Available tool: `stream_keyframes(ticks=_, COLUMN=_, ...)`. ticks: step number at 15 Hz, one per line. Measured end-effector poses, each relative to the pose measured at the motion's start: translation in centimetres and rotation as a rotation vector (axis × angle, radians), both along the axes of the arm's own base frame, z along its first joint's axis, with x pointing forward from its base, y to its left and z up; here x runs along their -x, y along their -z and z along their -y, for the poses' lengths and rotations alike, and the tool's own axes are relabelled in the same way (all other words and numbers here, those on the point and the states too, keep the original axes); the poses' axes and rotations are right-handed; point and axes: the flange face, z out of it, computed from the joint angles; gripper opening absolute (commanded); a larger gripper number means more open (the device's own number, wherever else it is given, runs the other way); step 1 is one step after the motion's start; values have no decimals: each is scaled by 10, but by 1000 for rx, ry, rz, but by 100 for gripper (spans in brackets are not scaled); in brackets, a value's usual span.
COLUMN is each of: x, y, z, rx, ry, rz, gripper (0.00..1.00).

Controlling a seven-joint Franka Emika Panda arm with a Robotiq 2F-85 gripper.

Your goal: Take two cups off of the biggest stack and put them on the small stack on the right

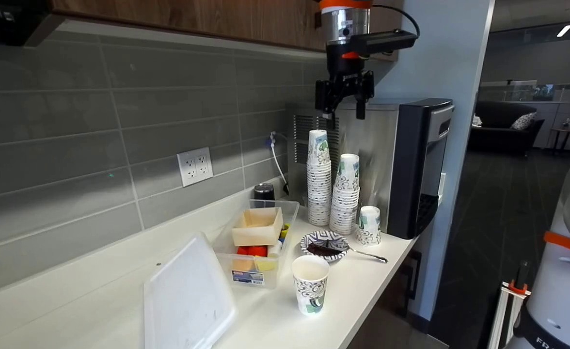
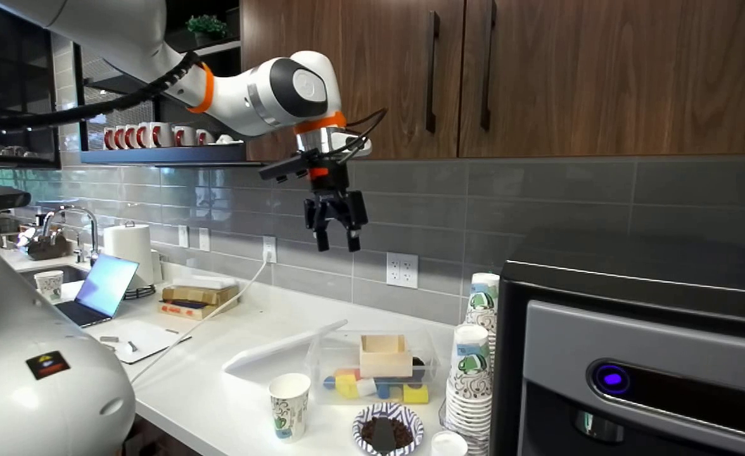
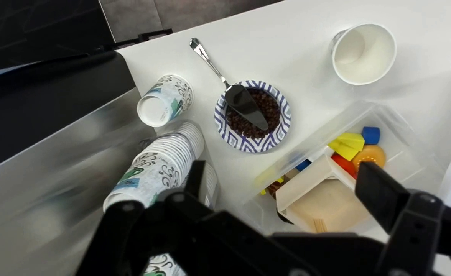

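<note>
Three groups of upside-down patterned paper cups stand by the ice machine. The tallest stack (image 1: pixel 319 189) is nearest the wall. The medium stack (image 1: pixel 345 203) is beside it. The small stack (image 1: pixel 369 225) stands near the counter's front edge; I cannot tell how many cups it holds. In the wrist view the medium stack (image 3: pixel 148 174) and small stack (image 3: pixel 167 99) are at left, and my gripper partly hides the tallest stack (image 3: pixel 212 184). My gripper (image 1: pixel 346 116) is open and empty, pointing down. It hangs high in both exterior views (image 2: pixel 337 244), touching no cup.
The ice machine (image 1: pixel 425 169) stands right beside the stacks. A patterned bowl (image 3: pixel 219 119) of dark beans holds a metal server (image 3: pixel 244 105). A single upright cup (image 1: pixel 310 286), a clear bin (image 1: pixel 285 261) of toys and a white board (image 1: pixel 188 295) are on the counter. Wooden cabinets (image 2: pixel 353 76) hang above.
</note>
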Motion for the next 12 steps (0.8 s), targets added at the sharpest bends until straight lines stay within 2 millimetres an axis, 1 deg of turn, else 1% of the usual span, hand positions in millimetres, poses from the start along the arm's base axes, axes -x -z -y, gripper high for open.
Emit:
stream_keyframes(ticks=3, x=5, y=-4, z=40, rx=-6, ry=25, rz=4, gripper=100)
stream_keyframes(ticks=7, x=5, y=-2, z=93, rx=-29, ry=25, rz=44, gripper=100)
stream_keyframes(ticks=10, x=-1, y=9, z=129, rx=-50, ry=7, rz=58, gripper=100)
stream_keyframes(ticks=12, x=-11, y=20, z=146, rx=-69, ry=-13, rz=58, gripper=100)
